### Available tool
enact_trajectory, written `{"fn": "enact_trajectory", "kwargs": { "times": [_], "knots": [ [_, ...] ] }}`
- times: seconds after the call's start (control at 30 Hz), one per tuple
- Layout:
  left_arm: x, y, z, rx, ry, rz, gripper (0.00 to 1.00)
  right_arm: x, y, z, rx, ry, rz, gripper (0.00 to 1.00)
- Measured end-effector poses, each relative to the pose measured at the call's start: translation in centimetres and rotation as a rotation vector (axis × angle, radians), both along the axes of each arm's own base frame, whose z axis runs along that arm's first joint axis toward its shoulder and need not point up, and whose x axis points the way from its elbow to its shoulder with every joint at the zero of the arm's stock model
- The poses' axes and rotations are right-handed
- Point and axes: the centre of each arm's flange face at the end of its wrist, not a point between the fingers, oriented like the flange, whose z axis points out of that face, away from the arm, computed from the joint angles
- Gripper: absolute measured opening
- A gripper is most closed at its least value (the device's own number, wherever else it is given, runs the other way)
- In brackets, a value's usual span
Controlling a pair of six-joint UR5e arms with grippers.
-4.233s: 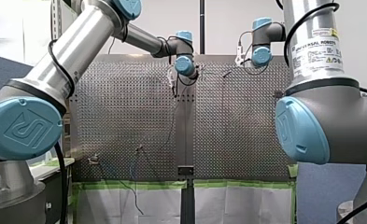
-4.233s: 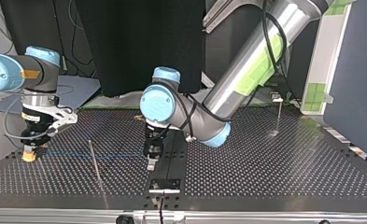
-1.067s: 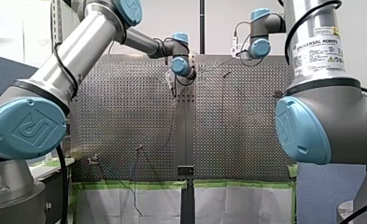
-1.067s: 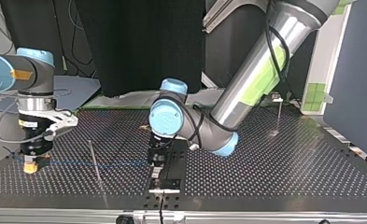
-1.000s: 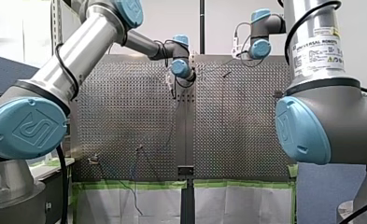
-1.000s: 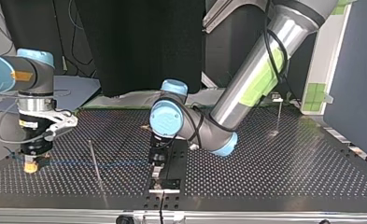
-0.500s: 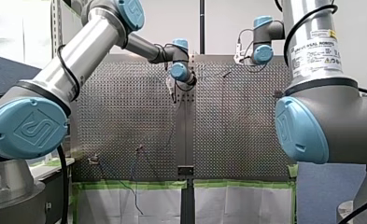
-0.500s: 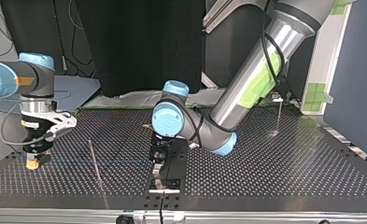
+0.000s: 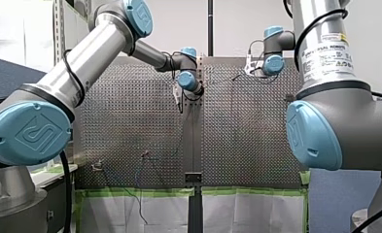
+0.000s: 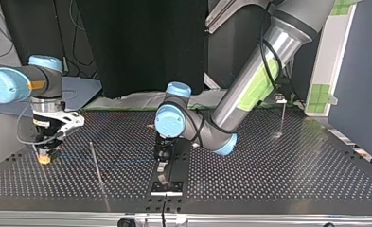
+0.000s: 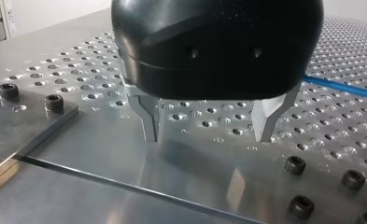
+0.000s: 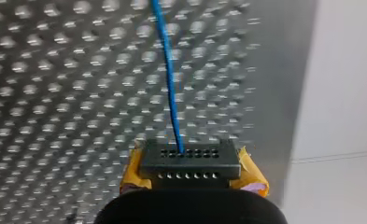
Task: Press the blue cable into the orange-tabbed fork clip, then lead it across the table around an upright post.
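Observation:
The blue cable (image 12: 168, 79) runs over the perforated table (image 10: 278, 165) into my right gripper (image 12: 190, 161), which is shut on it between yellow pads (image 12: 253, 175). In the top view my right gripper (image 10: 44, 157) stands low over the table at the left, and the cable (image 10: 122, 164) leads faintly away from it past a thin upright post (image 10: 96, 165). My left gripper (image 10: 161, 165) hangs over the table's middle strip. Its metal fingers (image 11: 148, 122) are open with nothing between them, and the cable (image 11: 340, 87) lies beyond them. A small reddish-tabbed clip (image 9: 145, 155) sits near the front view's lower left.
A second upright post (image 10: 283, 116) stands at the top view's far right. A black bracket (image 10: 166, 187) sits on the middle strip near the edge below my left gripper. A bolted raised plate (image 11: 13, 121) lies beside my left gripper, with bolt heads (image 11: 295, 164) close by.
My right gripper, still shut on the cable, has shifted a little to the right and further back in the top view. My left gripper has barely moved and stays open.

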Motion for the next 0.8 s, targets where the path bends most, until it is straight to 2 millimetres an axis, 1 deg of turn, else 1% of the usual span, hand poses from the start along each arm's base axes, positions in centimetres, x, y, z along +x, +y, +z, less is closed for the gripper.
{"fn": "enact_trajectory", "kwargs": {
  "times": [0.17, 0.53, 0.67, 0.7, 0.8],
  "knots": [
    [0.0, 0.0, 0.0, 0.001, 0.002, 0.002, 0.98, 0.4, -0.1, -3.1, 0.051, 0.009, 0.003, 0.0],
    [0.0, 0.1, -0.1, 0.004, 0.006, 0.009, 0.98, 1.2, 0.3, -12.3, 0.184, 0.019, -0.002, 0.0],
    [0.0, 0.2, -0.1, 0.005, 0.006, 0.017, 0.98, 1.2, 0.6, -15.9, 0.224, 0.011, -0.018, 0.0],
    [0.0, 0.2, -0.1, 0.005, 0.006, 0.018, 0.98, 1.2, 0.7, -17.1, 0.236, 0.012, -0.021, 0.0],
    [0.0, 0.2, -0.1, 0.005, 0.006, 0.019, 0.98, 1.1, 0.8, -19.5, 0.254, 0.017, -0.03, 0.0]
  ]
}}
